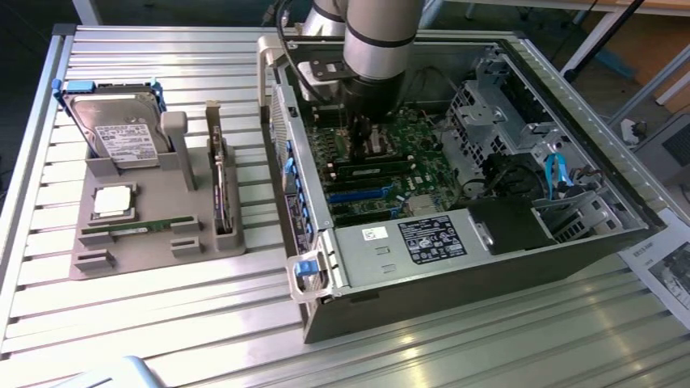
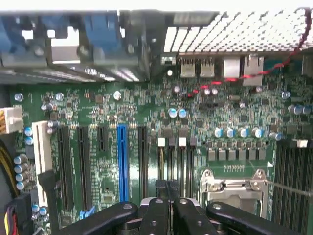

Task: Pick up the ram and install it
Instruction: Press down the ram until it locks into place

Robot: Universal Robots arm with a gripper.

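My worktop (image 1: 161, 323) is a ribbed, silver metal surface of long parallel slats. Toward the exterior view's left, a grey moulded plastic parts holder (image 1: 140, 242) sits flat on it. Just beside that, toward the exterior view's right, the open dark computer case (image 1: 453, 267) lies on its side. A printed paper sheet (image 1: 666, 275) rests at the far right edge.

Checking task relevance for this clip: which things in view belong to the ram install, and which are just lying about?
Belongs to the job: ram, lying in the grey holder; open computer case; motherboard; claw, shut over the motherboard.

Lying about: hard drive; square processor chip; expansion card, upright in the holder.
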